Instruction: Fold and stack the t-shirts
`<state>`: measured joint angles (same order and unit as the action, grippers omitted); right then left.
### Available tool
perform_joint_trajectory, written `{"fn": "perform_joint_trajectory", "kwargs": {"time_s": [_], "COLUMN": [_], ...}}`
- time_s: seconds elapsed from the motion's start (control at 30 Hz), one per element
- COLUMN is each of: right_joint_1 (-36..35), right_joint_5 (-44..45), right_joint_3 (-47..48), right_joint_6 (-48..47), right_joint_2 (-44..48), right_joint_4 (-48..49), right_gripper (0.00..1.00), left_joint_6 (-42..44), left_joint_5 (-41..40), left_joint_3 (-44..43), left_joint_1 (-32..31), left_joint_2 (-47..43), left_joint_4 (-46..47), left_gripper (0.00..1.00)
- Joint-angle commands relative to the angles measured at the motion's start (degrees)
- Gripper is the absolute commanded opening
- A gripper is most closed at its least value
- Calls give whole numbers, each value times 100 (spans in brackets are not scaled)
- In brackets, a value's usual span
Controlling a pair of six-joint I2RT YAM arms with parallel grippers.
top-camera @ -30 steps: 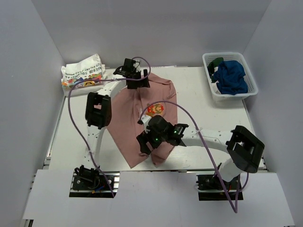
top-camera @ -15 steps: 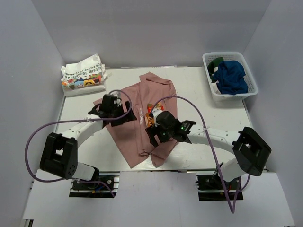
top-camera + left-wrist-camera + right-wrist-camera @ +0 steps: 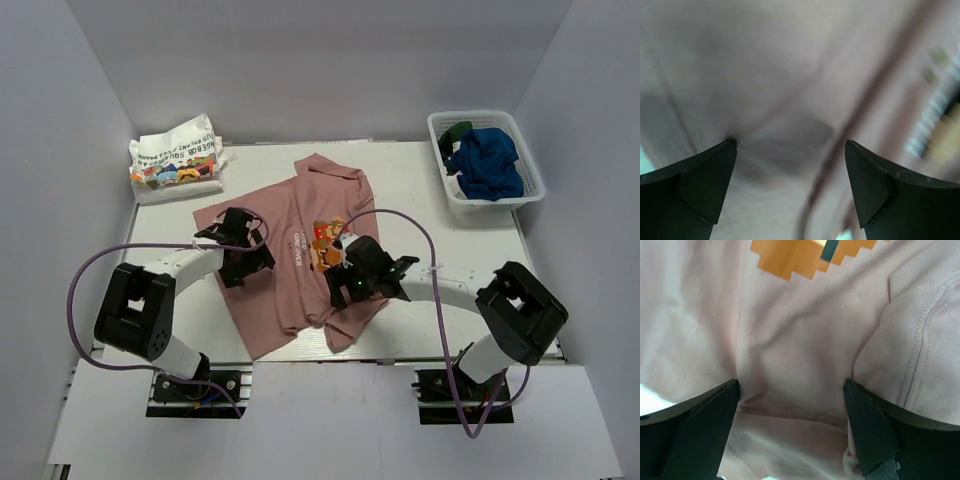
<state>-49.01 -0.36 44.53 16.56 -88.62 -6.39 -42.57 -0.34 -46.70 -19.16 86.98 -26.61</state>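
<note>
A dusty pink t-shirt [image 3: 290,290] with a pixel game-character print [image 3: 326,232] lies spread on the white table. It fills the left wrist view [image 3: 790,75] and the right wrist view [image 3: 805,355]. My left gripper [image 3: 246,262] is open, low over the shirt's left side. My right gripper [image 3: 352,288] is open, low over the shirt's lower right part, its fingertips [image 3: 715,415] pressed at the cloth. A folded white tee with colourful print [image 3: 176,158] lies at the back left. A navy tee [image 3: 487,162] and a dark green tee [image 3: 457,133] are in the basket.
A white mesh basket [image 3: 523,194] stands at the back right. Grey walls close in the left, back and right. Purple cables loop from both arms over the table. The table's near edge [image 3: 330,358] runs just below the shirt's hem.
My left arm swung from the shirt's edge at the back down to its left side. My right gripper moved down and right. The shirt's left part is now spread wider.
</note>
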Motion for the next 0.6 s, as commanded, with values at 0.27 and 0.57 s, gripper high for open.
{"fn": "perform_joint_trajectory", "kwargs": {"time_s": [0.27, 0.57], "right_joint_1": [-11, -205], "right_joint_5": [-1579, -1030], "right_joint_3": [-850, -762], "right_joint_6": [-197, -284], "right_joint_2": [468, 1153], "right_joint_4": [278, -124], "right_gripper": [90, 90], "left_joint_6": [-437, 98], "left_joint_5": [-3146, -2641], "left_joint_3": [-1592, -2625], "left_joint_1": [623, 1081], "left_joint_2": [1029, 796], "left_joint_4": [-2320, -2174], "left_gripper": [100, 100]}}
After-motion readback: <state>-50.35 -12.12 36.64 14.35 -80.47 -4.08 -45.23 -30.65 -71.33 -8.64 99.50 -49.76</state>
